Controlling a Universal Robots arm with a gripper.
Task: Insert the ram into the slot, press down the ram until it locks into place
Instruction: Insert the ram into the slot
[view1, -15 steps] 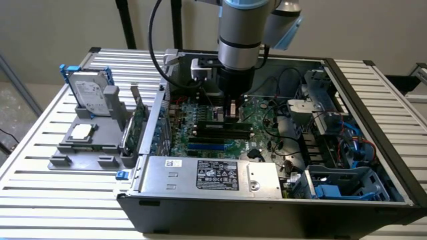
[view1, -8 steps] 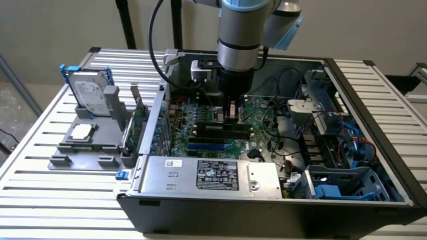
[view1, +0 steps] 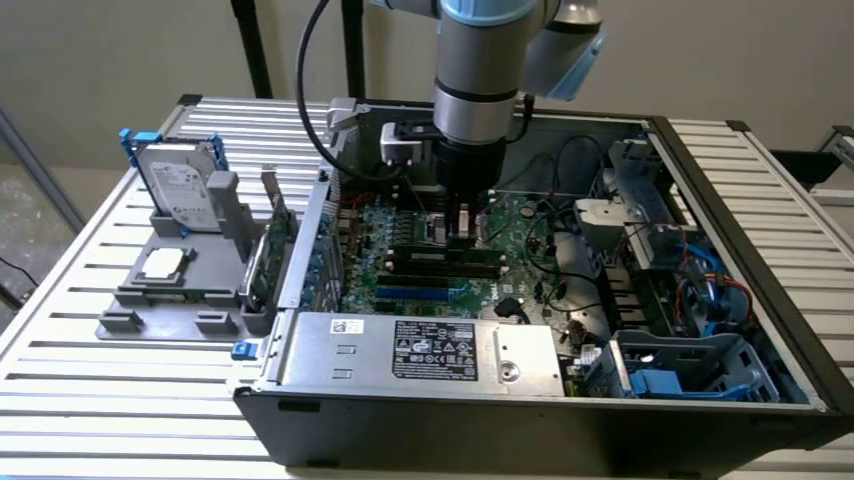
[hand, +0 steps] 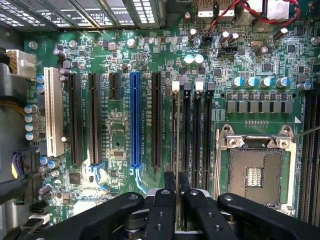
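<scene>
In the wrist view my gripper (hand: 178, 202) is shut on the ram (hand: 178, 140), which shows edge-on as a thin upright strip between the two black fingers (hand: 164, 212). The ram stands in line with the outermost of several parallel black memory slots (hand: 186, 135), the one with a white latch (hand: 175, 86) at its end. Whether its lower edge sits in that slot is hidden. In the exterior view the gripper (view1: 462, 228) reaches down inside the open computer case, just above the black slots (view1: 441, 258) on the green motherboard (view1: 400, 225).
An open CPU socket (hand: 255, 172) lies beside the memory slots, with a blue slot (hand: 135, 120) and black expansion slots on the other side. The case walls (view1: 747, 250), a power supply (view1: 427, 350) and cables surround the board. A grey stand holding a hard drive (view1: 180, 190) is on the exterior view's left.
</scene>
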